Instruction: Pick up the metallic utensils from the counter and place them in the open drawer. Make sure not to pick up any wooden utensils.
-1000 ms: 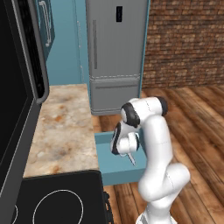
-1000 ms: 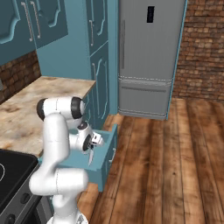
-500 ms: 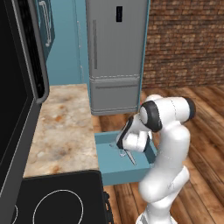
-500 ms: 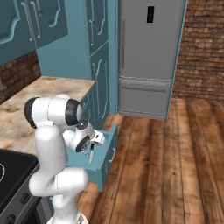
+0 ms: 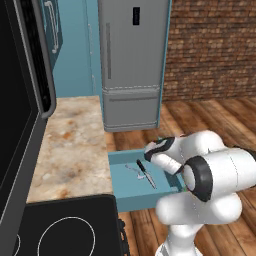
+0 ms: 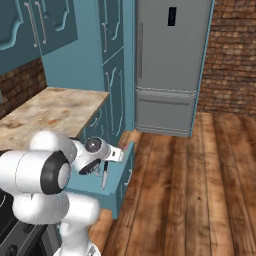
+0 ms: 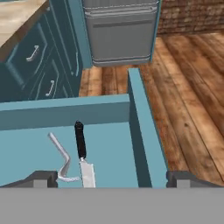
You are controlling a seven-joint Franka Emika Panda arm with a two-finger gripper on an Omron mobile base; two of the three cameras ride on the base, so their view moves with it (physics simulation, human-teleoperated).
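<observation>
Hovering over the open drawer (image 7: 140,118), claw (image 7: 111,177) (jaws spread).

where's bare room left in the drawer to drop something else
In the open drawer, bare floor lies between the knife and the front panel, and along the back wall. The crowded patch is where the silver fork-like utensil lies beside the knife, below the open gripper. The counter shows bare stone too.

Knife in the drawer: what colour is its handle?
Black, with a silver blade. The knife shows best in the hand view, lying in the open drawer.
</observation>
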